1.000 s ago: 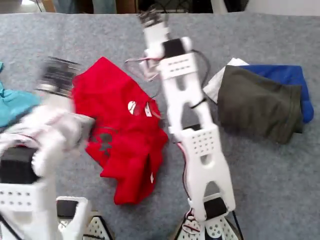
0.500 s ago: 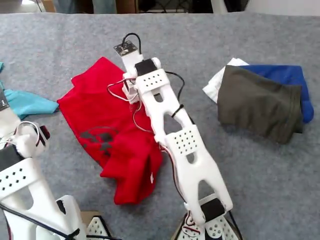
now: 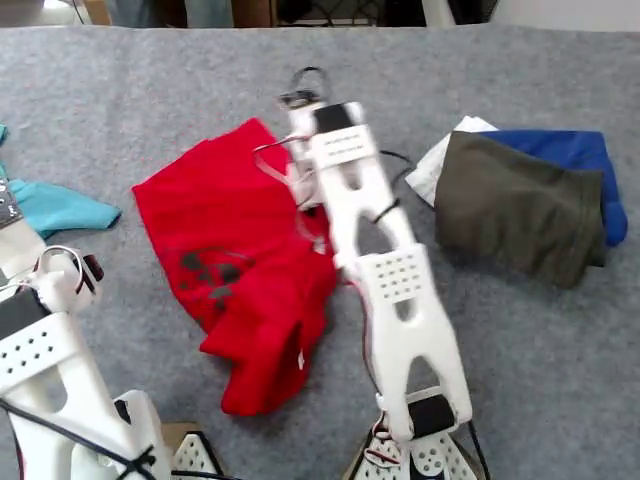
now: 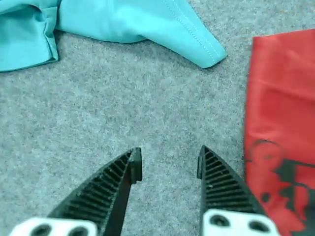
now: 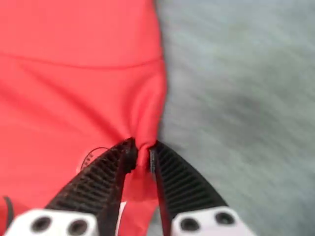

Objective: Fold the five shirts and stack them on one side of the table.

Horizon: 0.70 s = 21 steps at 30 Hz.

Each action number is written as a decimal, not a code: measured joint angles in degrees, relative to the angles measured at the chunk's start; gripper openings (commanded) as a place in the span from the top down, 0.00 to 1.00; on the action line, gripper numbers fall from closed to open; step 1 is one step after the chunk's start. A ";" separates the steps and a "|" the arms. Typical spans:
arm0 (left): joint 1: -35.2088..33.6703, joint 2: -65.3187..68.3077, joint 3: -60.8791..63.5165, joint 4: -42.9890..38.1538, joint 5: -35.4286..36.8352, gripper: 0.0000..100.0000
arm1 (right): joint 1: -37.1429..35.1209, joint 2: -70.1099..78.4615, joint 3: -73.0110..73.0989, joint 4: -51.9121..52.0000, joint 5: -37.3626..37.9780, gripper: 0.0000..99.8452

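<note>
Right fingers point(image 5: 174, 182): clamped tight on a pinched ridge of the red shirt point(image 5: 74, 73), with cloth squeezed between both ribbed pads, so the right gripper point(image 5: 141, 150) is closed on fabric.
Red shirt: spread out beyond those fingertips and bunched into a fold right at the pinch. From above it's seen as a rumpled, partly doubled-over shape mid-table, with a dark print on it.
Grey table cover point(image 5: 236, 98): seen bare just beside the pinch, past the shirt's edge.
Left fingers point(image 4: 115, 182): held apart with nothing between them, and the left gripper point(image 4: 168, 162) is hung over bare grey cover.
Teal shirt point(image 4: 123, 22): laid out ahead of the left fingertips, apart from them, one pointed corner aimed toward the red shirt.
Red shirt vs left fingers: its edge is seen off to one side of them, near but not touched.
Stack: olive shirt point(image 3: 515, 205) laid over a blue shirt point(image 3: 570, 150) and a white shirt point(image 3: 440, 160), both peeking out from under it. It's well apart from both sets of fingers, past the right arm point(image 3: 390, 270) on the side away from the teal one.
</note>
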 measured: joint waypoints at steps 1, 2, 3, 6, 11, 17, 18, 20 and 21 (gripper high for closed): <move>0.00 1.49 -0.18 -0.79 0.00 0.80 | 1.58 -2.11 3.43 0.09 0.09 0.99; 0.00 3.34 -0.62 -1.58 0.00 0.80 | 2.90 -4.31 7.12 0.09 0.79 0.99; 0.00 5.54 -1.49 -2.20 0.00 0.80 | 4.04 -6.77 11.16 0.09 1.67 0.99; 1.05 13.45 -5.98 -2.81 0.00 0.80 | 5.54 -14.51 24.26 0.09 4.48 0.99; 6.24 29.54 -17.23 -2.99 1.23 0.80 | 5.89 -25.49 41.41 -1.93 6.51 0.98; 10.90 49.05 -34.81 -1.23 6.68 0.80 | 9.23 -28.75 48.62 -2.73 8.88 0.65; 11.52 52.13 -37.71 -0.88 7.38 0.80 | 10.02 -28.84 48.62 -2.73 8.88 0.61; 12.57 58.99 -43.25 -0.70 9.23 0.80 | 11.16 -28.75 47.82 -2.64 8.88 0.59; 13.01 62.42 -45.63 -0.70 9.93 0.80 | 11.34 -28.75 46.51 -2.02 9.05 0.60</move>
